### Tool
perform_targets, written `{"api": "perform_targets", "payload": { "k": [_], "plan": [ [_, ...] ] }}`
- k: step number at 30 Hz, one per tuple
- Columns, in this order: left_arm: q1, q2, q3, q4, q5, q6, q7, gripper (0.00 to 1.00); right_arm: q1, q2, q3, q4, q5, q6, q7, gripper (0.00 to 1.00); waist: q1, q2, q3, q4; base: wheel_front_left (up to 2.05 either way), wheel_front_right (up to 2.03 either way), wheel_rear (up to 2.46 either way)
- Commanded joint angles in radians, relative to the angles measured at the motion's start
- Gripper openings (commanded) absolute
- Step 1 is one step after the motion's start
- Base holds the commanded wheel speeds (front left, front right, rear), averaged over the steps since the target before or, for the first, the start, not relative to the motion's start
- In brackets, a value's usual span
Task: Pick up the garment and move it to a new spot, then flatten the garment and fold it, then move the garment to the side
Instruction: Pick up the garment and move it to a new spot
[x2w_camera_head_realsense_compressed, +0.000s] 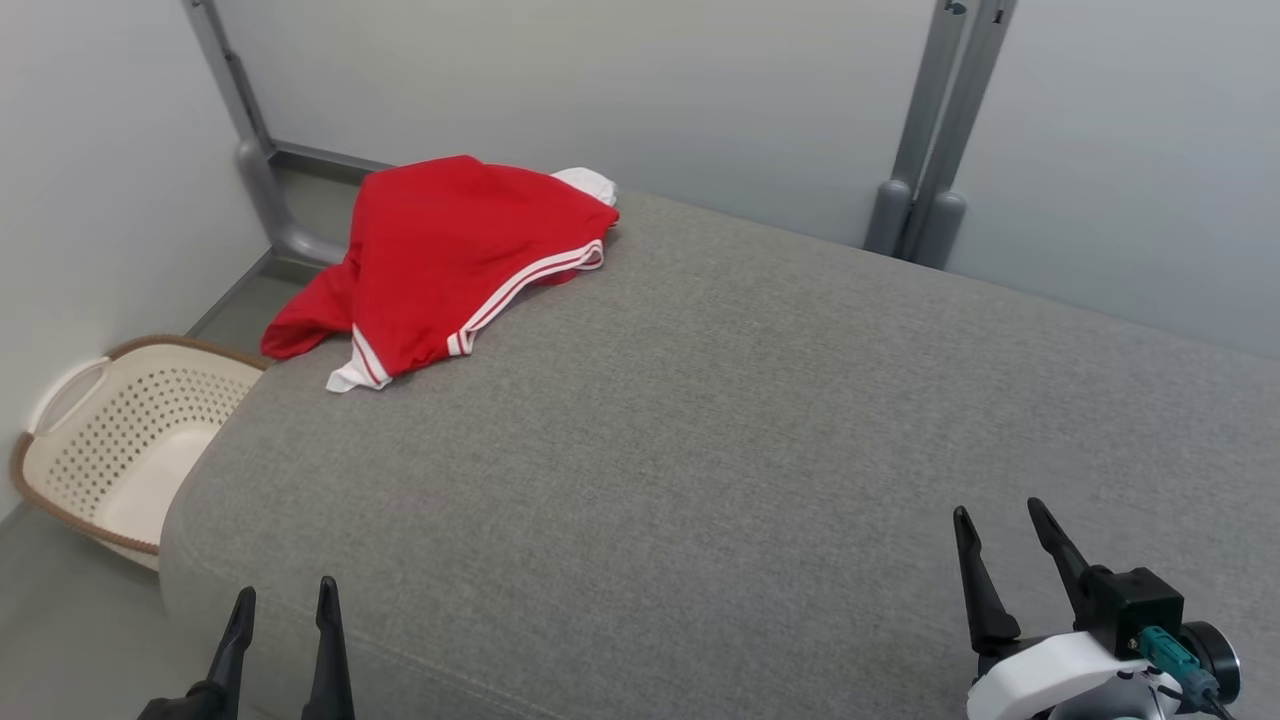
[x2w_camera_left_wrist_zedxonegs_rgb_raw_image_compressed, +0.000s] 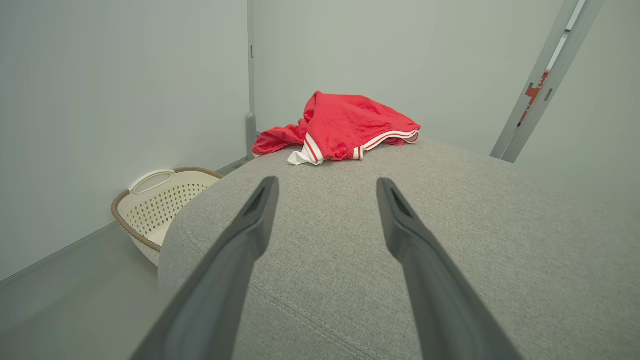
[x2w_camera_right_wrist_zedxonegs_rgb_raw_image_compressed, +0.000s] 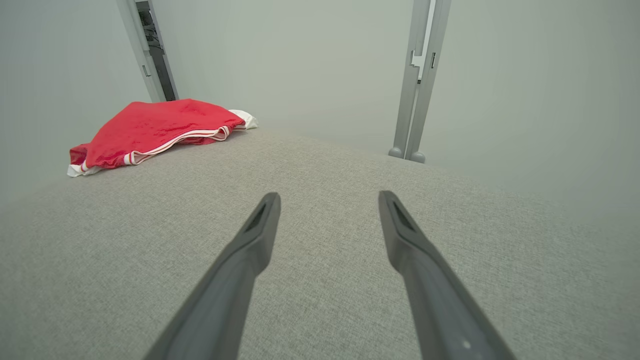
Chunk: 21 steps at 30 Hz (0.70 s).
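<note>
Garment, red with white trim, lies crumpled at the far left corner of the grey pad, well apart from both grippers. The left gripper hangs at the pad's near left edge, jaws wide and empty. The right gripper is over the near right, also wide and empty. One red end droops past the pad's left edge, near a floor basket that the pad partly hides.
</note>
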Motion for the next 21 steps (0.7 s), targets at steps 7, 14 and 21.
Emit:
{"api": "perform_targets", "payload": {
  "k": [7, 14, 21],
  "plan": [
    [-0.026, -0.001, -0.034, 0.006, -0.015, 0.002, 0.000, 1.00, 0.042, -0.004, -0.030, 0.003, 0.006, -0.001, -0.003, 1.00, 0.0000, 0.0000, 0.030, 0.057, 0.00, 0.00, 0.00],
    [-0.197, 0.033, -0.055, 0.078, -0.128, 0.002, 0.000, 1.00, -0.053, -0.005, -0.069, -0.061, -0.098, -0.001, -0.003, 1.00, 0.0000, 0.0000, 0.265, -0.014, 0.00, 0.00, 0.00],
    [-0.579, 0.160, -0.247, 0.300, -0.370, 0.002, 0.038, 1.00, -0.213, -0.006, -0.122, -0.125, -0.250, -0.001, -0.003, 1.00, 0.0000, 0.0000, 0.565, -0.040, 0.00, 0.00, 0.00]
  ]
}}
